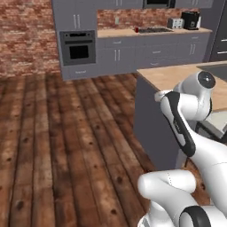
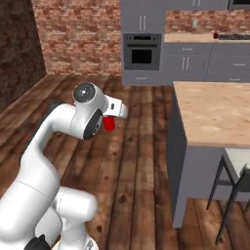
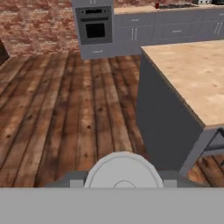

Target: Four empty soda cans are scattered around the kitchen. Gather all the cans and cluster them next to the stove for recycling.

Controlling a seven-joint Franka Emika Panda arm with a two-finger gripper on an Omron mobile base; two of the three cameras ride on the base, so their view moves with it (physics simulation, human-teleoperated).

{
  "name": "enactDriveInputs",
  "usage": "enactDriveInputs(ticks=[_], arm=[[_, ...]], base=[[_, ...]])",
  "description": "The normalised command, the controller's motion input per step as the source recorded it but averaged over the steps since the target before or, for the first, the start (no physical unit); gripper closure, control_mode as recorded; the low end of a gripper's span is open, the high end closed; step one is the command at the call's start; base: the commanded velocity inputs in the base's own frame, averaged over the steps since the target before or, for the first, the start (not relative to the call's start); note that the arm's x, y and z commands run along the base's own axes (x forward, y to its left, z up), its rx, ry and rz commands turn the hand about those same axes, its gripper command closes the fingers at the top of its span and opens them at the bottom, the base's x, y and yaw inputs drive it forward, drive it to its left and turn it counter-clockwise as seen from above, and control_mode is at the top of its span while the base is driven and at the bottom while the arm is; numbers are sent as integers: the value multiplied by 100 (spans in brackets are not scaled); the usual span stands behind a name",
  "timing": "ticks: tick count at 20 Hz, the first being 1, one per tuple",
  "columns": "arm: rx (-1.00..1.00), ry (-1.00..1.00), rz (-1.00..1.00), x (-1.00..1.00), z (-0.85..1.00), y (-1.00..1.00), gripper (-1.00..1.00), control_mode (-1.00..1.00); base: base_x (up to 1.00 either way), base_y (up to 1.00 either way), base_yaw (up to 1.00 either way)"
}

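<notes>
Red soda can [image 2: 109, 124], held in the gripper [image 2: 110, 122], jaws clamped on it, above the wooden floor [image 2: 122, 161].
Silver can top faces the hand camera [image 3: 123, 171]. Second red can [image 1: 136, 30] stands on the far counter [image 1: 115, 33], just beside the black stove [image 1: 154, 30]. Grey wall oven [image 1: 78, 48] further left; wood-topped island [image 2: 215, 112] beside the arm.

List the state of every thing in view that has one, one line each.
Gripper: shut on a can.
Held can: upright in the gripper, silver top facing the hand camera, off any surface.
Second can: standing on the far counter, just left of the stove.
Stove: nothing on its burners.
Oven: door closed.
</notes>
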Motion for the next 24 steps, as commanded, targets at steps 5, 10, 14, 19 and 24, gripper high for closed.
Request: enactDriveInputs(ticks=[5,10,14,19,24], arm=[[0,0,0,0,0,0,100,100],[0,0,0,0,0,0,100,100],[0,0,0,0,0,0,100,100],[0,0,0,0,0,0,100,100],[0,0,0,0,0,0,100,100]], base=[[100,98,0],[100,74,0],[100,55,0],[100,48,0],[100,31,0]])
